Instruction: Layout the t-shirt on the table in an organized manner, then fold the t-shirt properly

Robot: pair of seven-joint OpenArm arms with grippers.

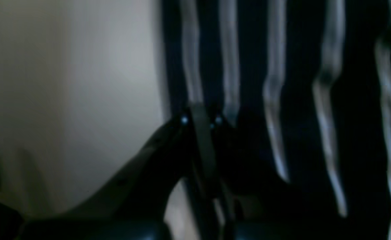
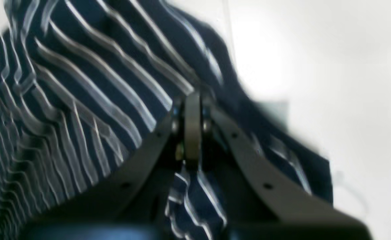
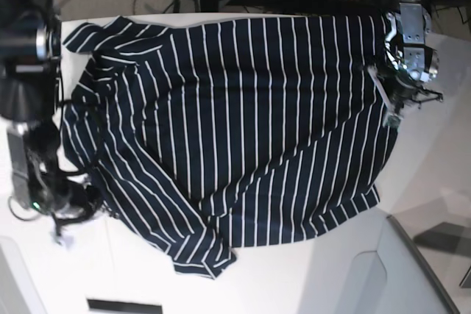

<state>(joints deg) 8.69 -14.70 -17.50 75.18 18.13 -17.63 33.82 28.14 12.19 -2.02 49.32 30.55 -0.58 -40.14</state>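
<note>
Striped t-shirt (image 3: 243,130) spread across the white table (image 3: 309,277), an arm at either side.

Nearest the base camera lies the shirt's lower corner, folded over on itself near the table's front edge. At the base view's left, the right gripper (image 3: 62,207) sits at the shirt's edge; its wrist view shows the gripper (image 2: 192,133) with jaws pressed together, pinching striped cloth that bunches into tight folds. Across the middle the fabric lies mostly flat, with creases toward the left. At the right, the left gripper (image 3: 394,112) meets the shirt's edge; its dim, blurred wrist view shows the jaws closed on the t-shirt's (image 1: 282,100) border beside bare table (image 1: 65,100).
</note>
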